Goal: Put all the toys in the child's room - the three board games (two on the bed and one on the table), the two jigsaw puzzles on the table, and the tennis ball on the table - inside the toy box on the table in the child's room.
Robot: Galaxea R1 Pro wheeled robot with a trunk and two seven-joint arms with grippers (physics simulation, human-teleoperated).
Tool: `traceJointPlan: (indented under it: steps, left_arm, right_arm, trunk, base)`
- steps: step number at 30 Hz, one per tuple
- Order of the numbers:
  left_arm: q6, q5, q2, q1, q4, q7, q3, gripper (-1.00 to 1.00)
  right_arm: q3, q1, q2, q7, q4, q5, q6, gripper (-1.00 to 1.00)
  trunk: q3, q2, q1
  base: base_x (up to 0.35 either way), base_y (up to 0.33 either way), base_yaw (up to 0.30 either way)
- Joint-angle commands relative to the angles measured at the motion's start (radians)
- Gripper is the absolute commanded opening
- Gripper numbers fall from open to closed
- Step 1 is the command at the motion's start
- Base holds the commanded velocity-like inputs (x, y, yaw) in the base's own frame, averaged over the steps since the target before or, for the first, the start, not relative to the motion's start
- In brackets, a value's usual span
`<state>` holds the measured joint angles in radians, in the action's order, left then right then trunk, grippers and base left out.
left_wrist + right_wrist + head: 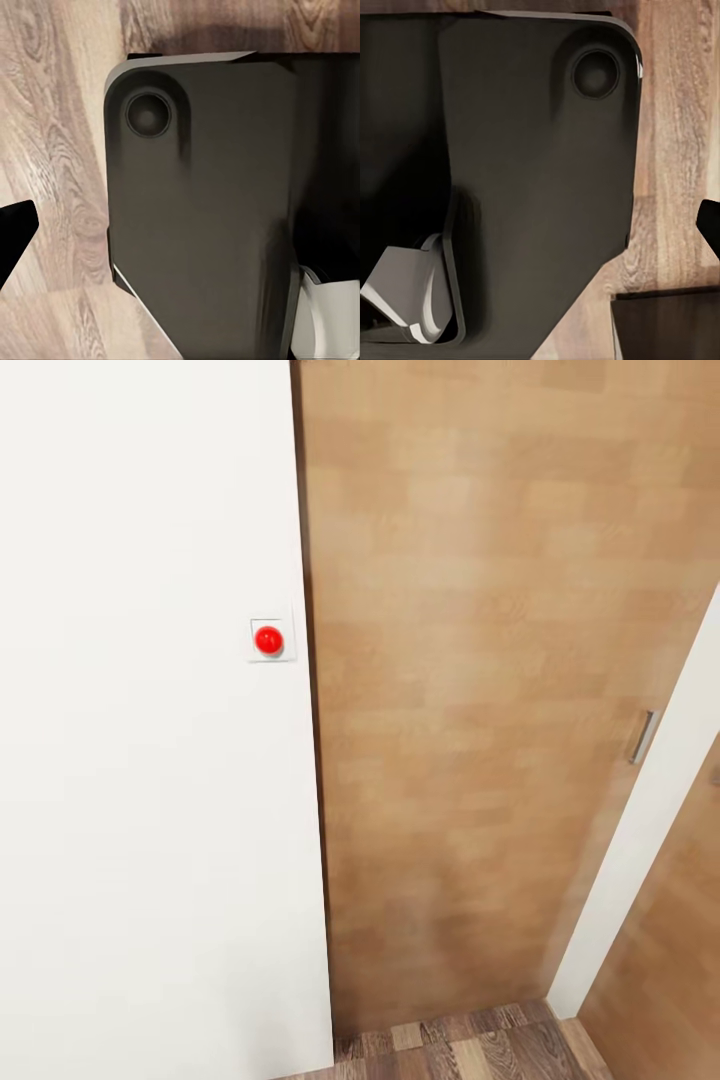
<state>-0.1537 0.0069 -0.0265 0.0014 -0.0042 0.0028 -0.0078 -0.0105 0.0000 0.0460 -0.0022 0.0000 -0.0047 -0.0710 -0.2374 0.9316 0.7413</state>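
Ahead of me, going left to right in the head view, stands a plain white wall [150, 760] carrying a small white switch plate with a round red button [270, 640], then a tall light-wood door panel [470, 690] with a slim grey metal handle [641, 737] near its far edge, then a white door frame [650, 830], and a strip of wood-plank floor [480, 1050] at the bottom.

The trouble I foresee is simple: I am close to this wall and door, and if I roll forward or turn sharply my dark grey base [202, 210] could clip the frame or scrape the door (both wrist views look straight down on that base over the floor, so my arms hang low beside it).

My left fingers show as one black tip [15, 225] at the picture's edge, my right fingers as a black sliver [711, 221]; I cannot tell whether either pair is open or closed, and I see nothing held.

No toy, bed, table or toy box appears here, so where they are and what the box holds is unknown to me.
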Motion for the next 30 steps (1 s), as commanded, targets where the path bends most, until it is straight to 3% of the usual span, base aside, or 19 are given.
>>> traceJointPlan:
  steps: [1,16,30]
  left_arm:
    - [-0.003,0.001,0.000,0.000,0.000,0.000,-0.001,1.00]
    - [-0.003,0.001,0.000,0.000,0.001,0.000,-0.001,1.00]
    - [-0.006,0.001,0.000,0.001,0.003,0.000,-0.001,1.00]
  right_arm:
    - [-0.001,0.000,0.000,0.000,0.000,-0.001,-0.004,1.00]
    - [0.010,0.000,0.001,0.000,0.000,0.013,-0.004,1.00]
    - [0.012,0.000,0.007,-0.001,0.000,0.015,-0.004,1.00]
  trunk:
    - [0.002,-0.007,-0.004]
    - [0.049,-0.112,-0.061]
    - [0.093,-0.210,-0.115]
  base:
    - [0.000,0.000,0.000]
    - [0.000,0.000,0.019]
    - [0.000,0.000,0.242]
